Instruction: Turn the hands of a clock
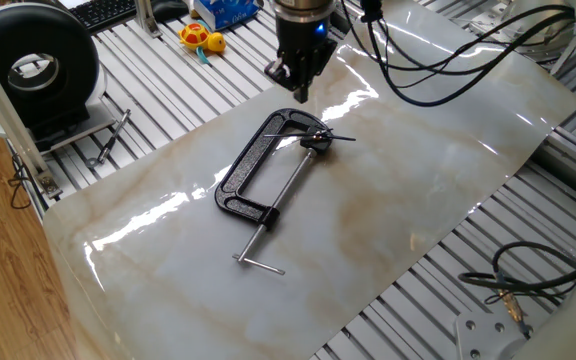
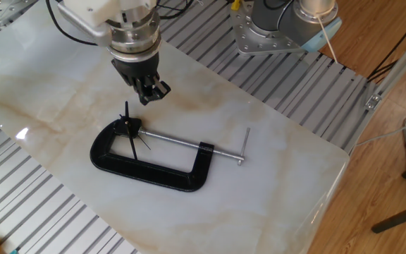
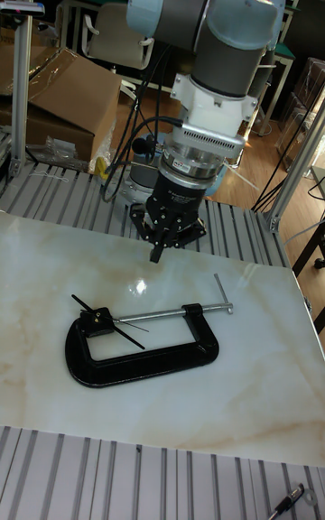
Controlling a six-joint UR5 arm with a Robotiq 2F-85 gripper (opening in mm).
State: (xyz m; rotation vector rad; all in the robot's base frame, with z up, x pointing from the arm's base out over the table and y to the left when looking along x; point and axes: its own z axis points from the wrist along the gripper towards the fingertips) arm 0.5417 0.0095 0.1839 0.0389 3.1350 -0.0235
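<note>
Tall fixed view shows the gripper (image 3: 157,252) hanging above the table (image 3: 262,366), fingers together and empty, apart from the clock (image 3: 98,315), which a clamp (image 3: 144,359) pins flat so its hands (image 3: 129,334) can presumably turn without sliding.

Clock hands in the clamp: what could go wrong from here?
1. The hands are thin and the tool hangs above and off to one side; a small aiming error could bend them or miss.
2. The clamp lies loose on the slab; a sideways push might slide it.
3. The steel screw runs right beside the hub and could get hit instead.
</note>
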